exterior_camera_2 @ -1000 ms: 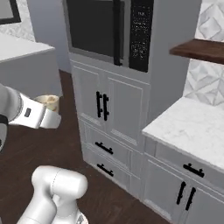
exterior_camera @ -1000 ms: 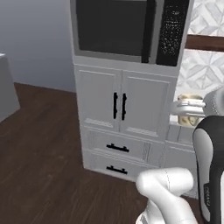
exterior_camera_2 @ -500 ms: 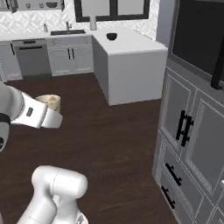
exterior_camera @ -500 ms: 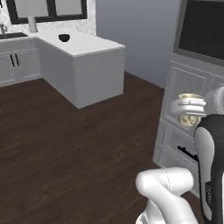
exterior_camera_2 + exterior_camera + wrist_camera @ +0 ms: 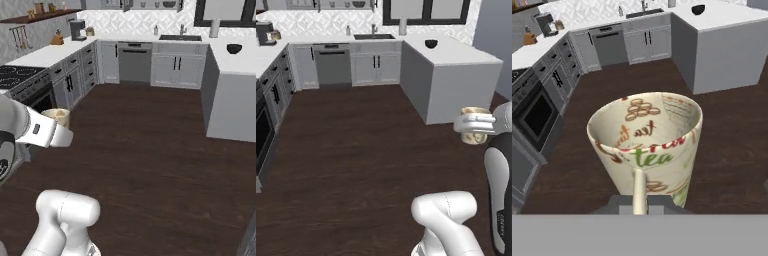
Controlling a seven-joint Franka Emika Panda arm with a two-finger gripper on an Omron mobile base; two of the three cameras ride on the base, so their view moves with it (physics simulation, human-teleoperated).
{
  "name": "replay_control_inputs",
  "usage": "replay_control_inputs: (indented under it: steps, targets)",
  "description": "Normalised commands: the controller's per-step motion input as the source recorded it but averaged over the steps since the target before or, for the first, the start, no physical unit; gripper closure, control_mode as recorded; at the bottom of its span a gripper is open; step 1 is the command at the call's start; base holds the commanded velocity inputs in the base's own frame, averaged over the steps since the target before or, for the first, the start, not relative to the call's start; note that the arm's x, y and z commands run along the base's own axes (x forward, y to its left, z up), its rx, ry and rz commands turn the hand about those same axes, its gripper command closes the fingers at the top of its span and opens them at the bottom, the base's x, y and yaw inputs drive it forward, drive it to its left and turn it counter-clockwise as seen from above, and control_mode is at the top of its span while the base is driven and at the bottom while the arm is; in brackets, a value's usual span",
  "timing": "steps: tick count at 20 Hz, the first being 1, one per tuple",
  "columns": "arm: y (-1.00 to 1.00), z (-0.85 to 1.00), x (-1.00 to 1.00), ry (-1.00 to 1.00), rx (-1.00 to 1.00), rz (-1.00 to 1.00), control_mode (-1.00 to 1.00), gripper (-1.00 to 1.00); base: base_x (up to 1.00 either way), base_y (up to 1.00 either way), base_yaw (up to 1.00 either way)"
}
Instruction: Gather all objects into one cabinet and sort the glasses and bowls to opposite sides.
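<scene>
Left base view: gripper point(image 5: 474, 131) at right edge, held up over dark wood-plank floor point(image 5: 356, 150). Jaws clamped on cream cup point(image 5: 474, 125); round pale rim shows above the white hand, cup upright. Beyond it a grey island point(image 5: 451, 80) w/ smooth white top, boxy, matte sides. Small dark bowl point(image 5: 431, 44) sits on island top, round, glossy. Back wall: white panelled base cabs, grey dishwasher front point(image 5: 332, 64), sink w/ faucet, pale patterned tile.

Right base view: same cup point(image 5: 56, 118) at left, partly behind white arm link, well above floor. Bowl point(image 5: 234, 48) on island top at far right. Black cooktop point(image 5: 20, 76) at left, coffee maker point(image 5: 76, 30) on white counter, wood shelf above.

Hand view: cup point(image 5: 646, 147) close up, conical, wider at rim, glazed cream ceramic w/ printed brown beans, green "tea" lettering, red strokes inside & out. Slim cream handle point(image 5: 639, 190) runs down toward the gripper. Grey fingertips show at bottom, clamped around the handle. Bowl point(image 5: 698, 9) far off on island at top right.
</scene>
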Motion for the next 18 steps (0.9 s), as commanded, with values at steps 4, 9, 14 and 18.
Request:
replay_control_inputs:
  steps: [4,9,14,18]
  targets:
    - [0.00,0.00,0.00,0.00,0.00,0.00,1.00,1.00,1.00,0.00,0.28]
    - [0.00,0.00,0.00,0.00,0.00,0.00,1.00,1.00,1.00,0.04,0.01]
    - [0.00,0.00,0.00,0.00,0.00,0.00,1.00,1.00,1.00,0.01,0.00]
    - [0.00,0.00,0.00,0.00,0.00,0.00,1.00,1.00,1.00,0.01,0.00]
